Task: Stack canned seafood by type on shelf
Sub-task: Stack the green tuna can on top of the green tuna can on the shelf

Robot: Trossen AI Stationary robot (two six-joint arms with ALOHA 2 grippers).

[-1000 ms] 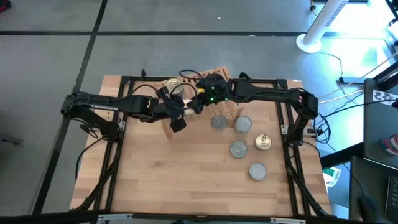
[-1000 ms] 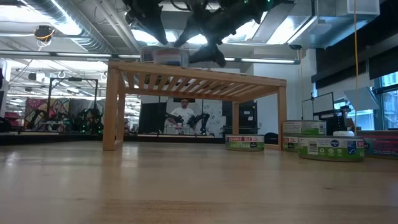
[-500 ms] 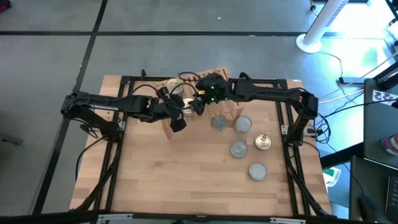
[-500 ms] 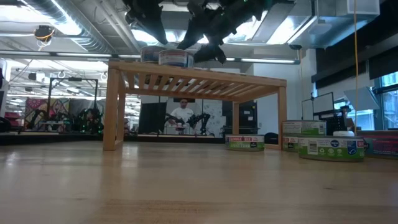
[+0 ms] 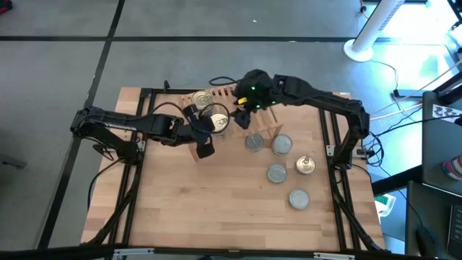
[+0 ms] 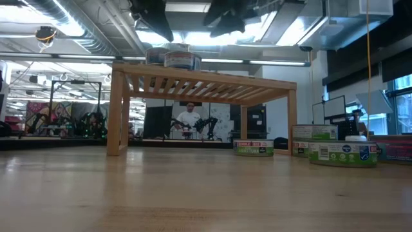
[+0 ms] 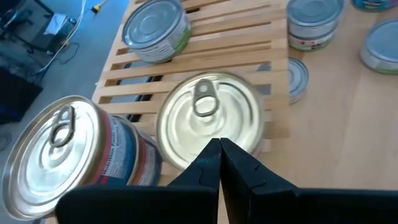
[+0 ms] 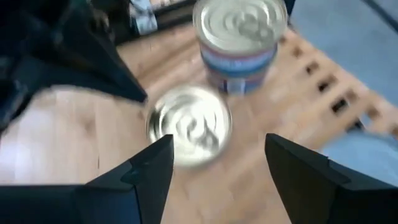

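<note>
The shelf stands at the table's far middle. On its slats sit a gold-topped tin, a taller blue-and-red-labelled tin or stack and a silver-topped, green-labelled tin. My left gripper is shut and hangs at the gold tin's near-left rim; the low view shows it above the tins. My right gripper is open and empty, raised above the gold tin. Several more tins stand on the table right of the shelf.
Loose tins on the tabletop spread from beside the shelf's right leg to the near right. The table's left and near parts are bare wood. Both arms reach in over the shelf.
My right gripper, open all along, has risen from the shelf top and rolled, drawing back toward the table's far right. The gold-topped tin that it covered now stands uncovered on the slats. My left gripper has kept shut beside it.
</note>
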